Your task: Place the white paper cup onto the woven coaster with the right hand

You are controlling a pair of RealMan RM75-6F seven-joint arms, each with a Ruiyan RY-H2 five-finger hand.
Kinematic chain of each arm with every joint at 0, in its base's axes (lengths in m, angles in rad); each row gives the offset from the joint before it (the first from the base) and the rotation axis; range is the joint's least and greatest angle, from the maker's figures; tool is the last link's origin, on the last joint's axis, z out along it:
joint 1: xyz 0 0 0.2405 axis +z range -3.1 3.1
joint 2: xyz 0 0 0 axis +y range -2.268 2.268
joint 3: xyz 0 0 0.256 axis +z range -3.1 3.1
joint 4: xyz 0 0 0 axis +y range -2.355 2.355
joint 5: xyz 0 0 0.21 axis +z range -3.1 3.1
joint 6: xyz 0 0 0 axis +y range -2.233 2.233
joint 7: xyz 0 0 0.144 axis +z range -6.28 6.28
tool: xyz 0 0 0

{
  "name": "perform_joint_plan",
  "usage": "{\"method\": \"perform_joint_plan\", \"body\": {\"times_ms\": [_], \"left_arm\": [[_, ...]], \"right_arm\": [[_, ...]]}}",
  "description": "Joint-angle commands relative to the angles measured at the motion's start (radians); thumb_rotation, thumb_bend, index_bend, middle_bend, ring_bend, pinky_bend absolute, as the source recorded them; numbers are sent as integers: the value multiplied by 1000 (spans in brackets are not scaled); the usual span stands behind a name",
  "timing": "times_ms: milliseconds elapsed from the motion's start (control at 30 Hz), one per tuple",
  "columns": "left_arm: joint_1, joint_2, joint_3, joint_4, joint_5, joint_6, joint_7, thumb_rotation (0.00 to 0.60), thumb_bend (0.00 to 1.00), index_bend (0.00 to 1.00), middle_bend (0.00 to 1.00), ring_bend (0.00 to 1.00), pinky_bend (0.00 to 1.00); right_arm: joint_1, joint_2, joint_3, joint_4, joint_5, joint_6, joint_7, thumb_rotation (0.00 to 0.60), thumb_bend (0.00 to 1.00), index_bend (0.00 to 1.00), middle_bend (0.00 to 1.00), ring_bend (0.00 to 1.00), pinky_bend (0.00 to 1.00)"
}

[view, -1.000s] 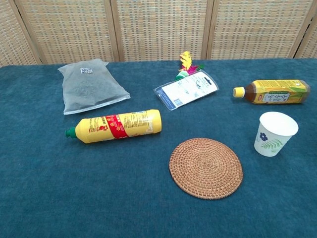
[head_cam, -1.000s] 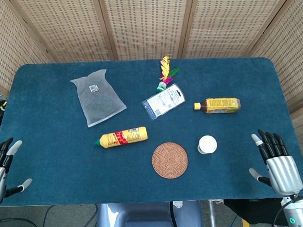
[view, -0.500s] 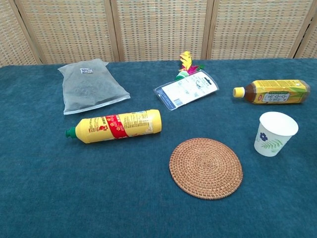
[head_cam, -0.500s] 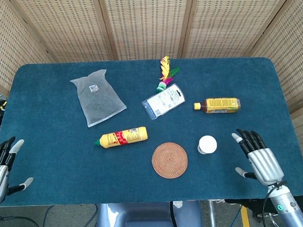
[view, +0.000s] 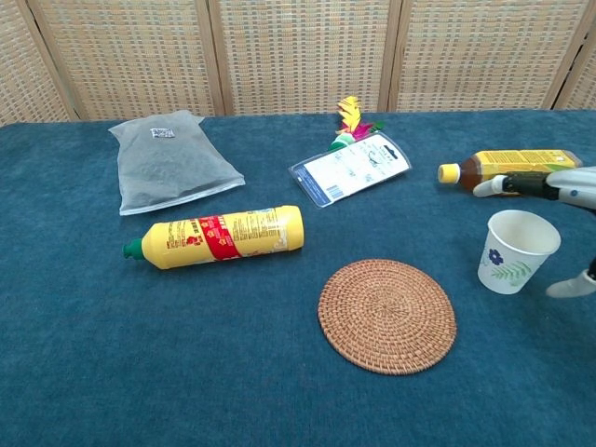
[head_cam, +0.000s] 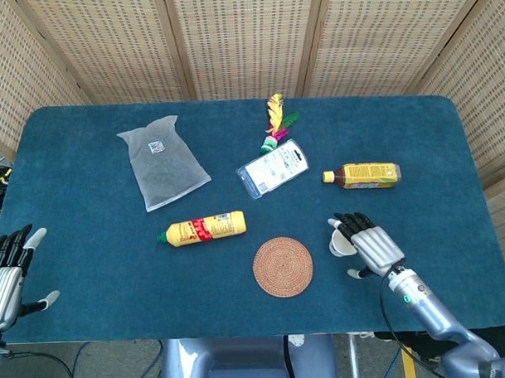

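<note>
The white paper cup (view: 515, 250) with a blue flower print stands upright, right of the round woven coaster (view: 387, 316). In the head view the cup (head_cam: 340, 244) is partly hidden under my right hand (head_cam: 371, 244). That hand hovers over and just right of the cup with its fingers spread, holding nothing. Only its fingertips (view: 488, 187) enter the chest view at the right edge. My left hand (head_cam: 8, 275) stays spread at the table's near left corner, far from both things.
A yellow sauce bottle (head_cam: 202, 229) lies left of the coaster. A tea bottle (head_cam: 363, 175) lies behind the cup. Further back are a blister pack (head_cam: 272, 168), a feathered shuttlecock (head_cam: 276, 123) and a grey pouch (head_cam: 163, 161).
My right hand has moved left from the table's near right edge to just over the cup. The cup and coaster have not moved. The left hand barely shifted.
</note>
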Motion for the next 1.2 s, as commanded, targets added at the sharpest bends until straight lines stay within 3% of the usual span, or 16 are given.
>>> {"method": "perform_joint_plan", "body": {"times_ms": [33,133,233,300,400,567,833,1200], "left_arm": [[-4,-3,-2,0,-6,-5,8,600,0,0,0,0,0],[-6,-5,-2,-1,-10,-7,12,600,0,0,0,0,0],[-7,-6,-2,-1,-13,-9,14,600,0,0,0,0,0],[-7,-6,-1,-1,-14,-9,16,600,0,0,0,0,0],[-8,-6,0,-2,-14,-9,17,600,0,0,0,0,0],[-8,-5,2,-2,-12,-8,15,600,0,0,0,0,0],[-11,-5,8,-4,-7,-12,18,600,0,0,0,0,0],[-16,3,6,2,-17,-23,-7,600,0,0,0,0,0]], "right_arm": [[28,-36,15,29,39,-29,-43,600,0,43,9,0,0],[42,-51,21,51,67,-42,-77,600,0,113,121,56,107],[54,-62,22,78,78,-42,-122,600,20,246,296,259,379],[56,-69,23,93,85,-30,-147,600,91,321,386,374,525],[56,-78,19,110,73,4,-180,600,196,388,480,475,633],[57,-60,13,87,60,31,-176,600,245,417,517,514,676],[129,9,26,-71,-23,-1,-106,600,244,417,516,513,676],[241,-58,60,-134,137,-127,-266,600,241,416,514,507,676]]}}
